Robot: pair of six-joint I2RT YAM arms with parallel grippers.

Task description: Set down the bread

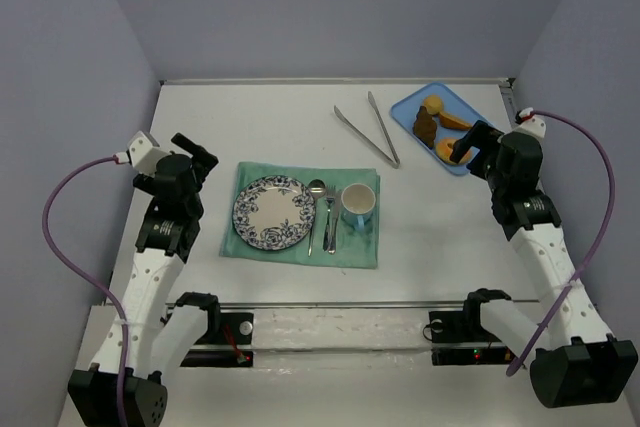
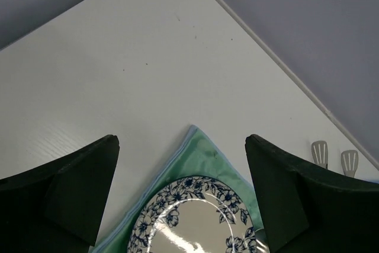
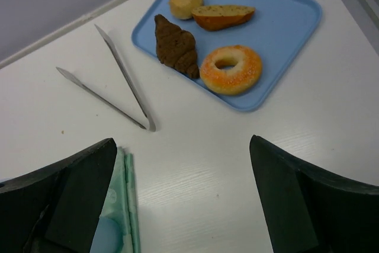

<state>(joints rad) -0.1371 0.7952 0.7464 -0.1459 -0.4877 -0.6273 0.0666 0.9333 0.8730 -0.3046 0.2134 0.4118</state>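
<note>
blue tray partly hidden by right pincer from above, plate cut off at left wrist, croissant, roll, bread slice, donut kept in tray on surface, left pincer spread apart, right too

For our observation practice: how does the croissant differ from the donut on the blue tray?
The croissant is dark brown; the donut is orange. The croissant is long and ridged; the donut is a round ring with a hole. Both lie side by side on the tray.
</note>
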